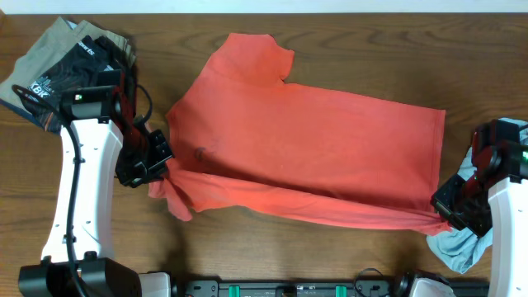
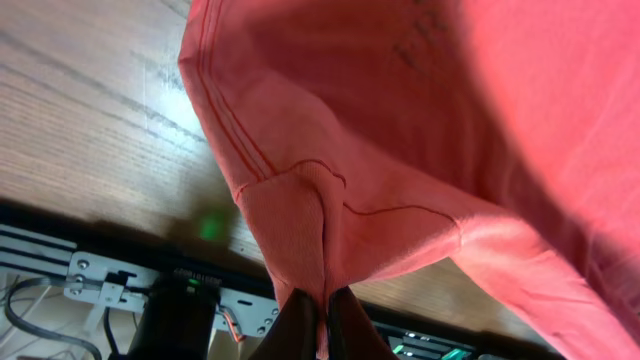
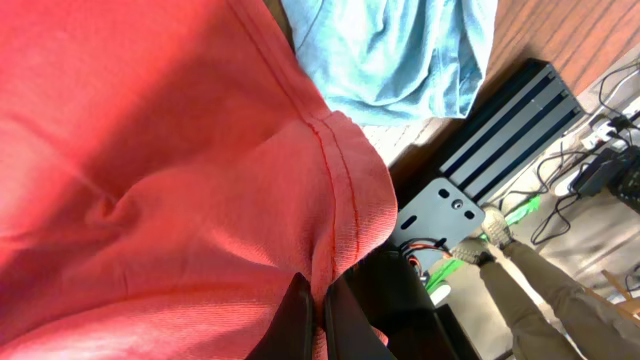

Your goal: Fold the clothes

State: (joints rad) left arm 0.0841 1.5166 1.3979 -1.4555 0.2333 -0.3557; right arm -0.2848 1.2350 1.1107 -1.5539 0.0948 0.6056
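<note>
Coral-red T-shirt (image 1: 313,148) lies spread across the surface (image 1: 371,33), with its near edge lifted. Left gripper (image 2: 320,325) and right gripper (image 3: 318,315): jaws pinched closed on that edge, one at each end. Pale blue garment (image 1: 458,247) sits at the right, mostly hidden under the right arm.

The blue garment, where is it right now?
In the overhead view the blue garment lies at the far right, partly under the right arm, just beyond the pinched corner of the red shirt.
</note>
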